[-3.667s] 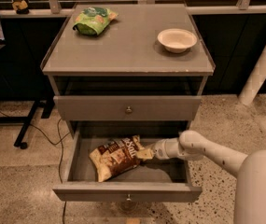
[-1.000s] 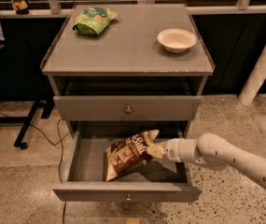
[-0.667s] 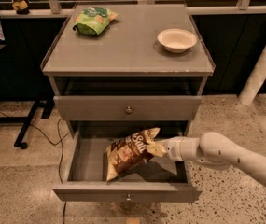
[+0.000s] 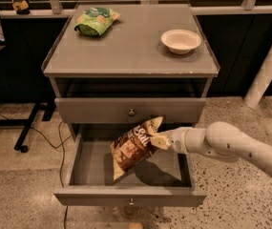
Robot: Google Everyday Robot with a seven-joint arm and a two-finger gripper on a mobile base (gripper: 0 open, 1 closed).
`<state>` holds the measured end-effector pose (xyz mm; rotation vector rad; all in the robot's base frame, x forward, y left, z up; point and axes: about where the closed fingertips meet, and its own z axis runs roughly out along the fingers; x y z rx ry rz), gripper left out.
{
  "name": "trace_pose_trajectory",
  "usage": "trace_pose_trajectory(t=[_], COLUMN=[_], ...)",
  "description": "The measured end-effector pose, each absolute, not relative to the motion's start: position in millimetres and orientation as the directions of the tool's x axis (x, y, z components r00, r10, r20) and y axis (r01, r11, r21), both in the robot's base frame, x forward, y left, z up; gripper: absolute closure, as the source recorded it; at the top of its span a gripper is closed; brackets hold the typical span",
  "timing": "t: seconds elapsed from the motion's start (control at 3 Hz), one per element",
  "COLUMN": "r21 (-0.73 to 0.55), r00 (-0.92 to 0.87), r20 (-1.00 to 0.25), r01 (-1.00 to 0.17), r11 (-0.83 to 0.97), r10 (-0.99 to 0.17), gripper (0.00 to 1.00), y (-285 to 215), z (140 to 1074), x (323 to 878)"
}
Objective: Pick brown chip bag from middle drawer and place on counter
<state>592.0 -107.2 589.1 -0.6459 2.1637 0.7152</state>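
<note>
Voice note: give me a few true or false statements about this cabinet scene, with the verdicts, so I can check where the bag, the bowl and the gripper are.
1. The gripper grips the brown chip bag over the open middle drawer. True.
2. The brown chip bag lies flat on the counter. False: it hangs tilted in the gripper, down at the drawer.
3. A green snack bag lies on the counter, at the far left in the camera view. True.
4. The bowl sits inside the middle drawer. False: it stands on the counter, at the far right in the camera view.
5. The upper drawer is pulled out too. False: it is shut.
</note>
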Motion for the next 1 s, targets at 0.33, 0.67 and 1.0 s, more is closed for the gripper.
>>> trace_pose_trajectory(t=[0.33, 0.67, 1.0], r21=[0.214, 0.214, 0.203], r00=[-0.540, -0.539, -0.523], r20=[-0.801, -0.801, -0.808], r01=[-0.663, -0.664, -0.679], r11=[0.717, 0.717, 0.706], r10=[-0.261, -0.261, -0.271], gripper=[1.00, 1.00, 1.00], y=[-104.6, -104.5, -99.2], z=[622.3, 622.4, 631.1], x=[592.2, 592.2, 590.4])
